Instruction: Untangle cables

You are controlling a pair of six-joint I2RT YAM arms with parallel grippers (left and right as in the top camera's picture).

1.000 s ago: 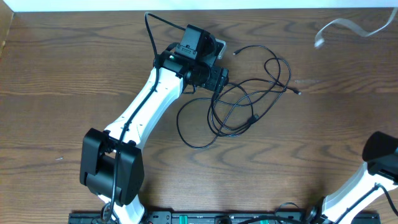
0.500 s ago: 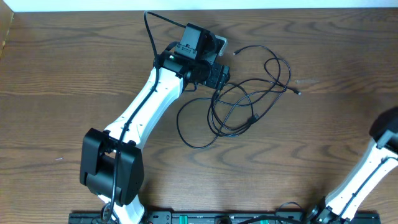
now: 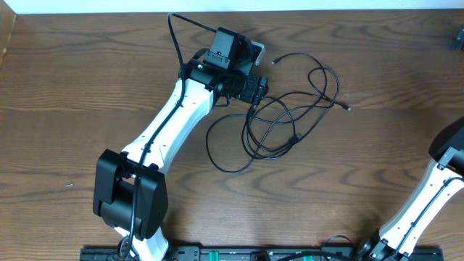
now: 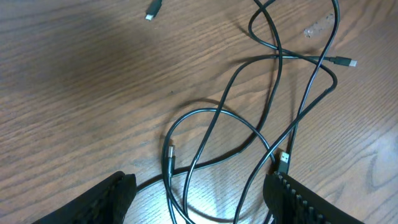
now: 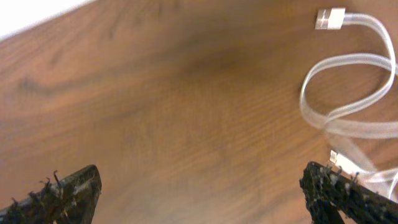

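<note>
A tangle of thin black cables [image 3: 290, 109] lies looped on the wooden table, right of centre. My left gripper [image 3: 255, 90] hovers at the tangle's left side. In the left wrist view it [image 4: 199, 205] is open, and several black strands [image 4: 273, 56] run on the table below the gap between its fingers, none of them gripped. Loose plug ends [image 4: 283, 160] lie among the loops. My right gripper [image 5: 199, 199] stands wide open over bare wood. A flat white cable [image 5: 348, 93] lies curled on the table beside its right finger [image 5: 348, 196], not held.
The left arm [image 3: 167, 130] stretches diagonally from the near left base. The right arm [image 3: 442, 181] rises along the right edge of the overhead view. The table's far edge [image 3: 326, 9] meets a white wall. A plug end [image 4: 152, 11] lies at the tangle's far side.
The white cable has left the overhead view at the top right. The right arm reached down, and its gripper went from shut to wide open. The left arm barely moved.
</note>
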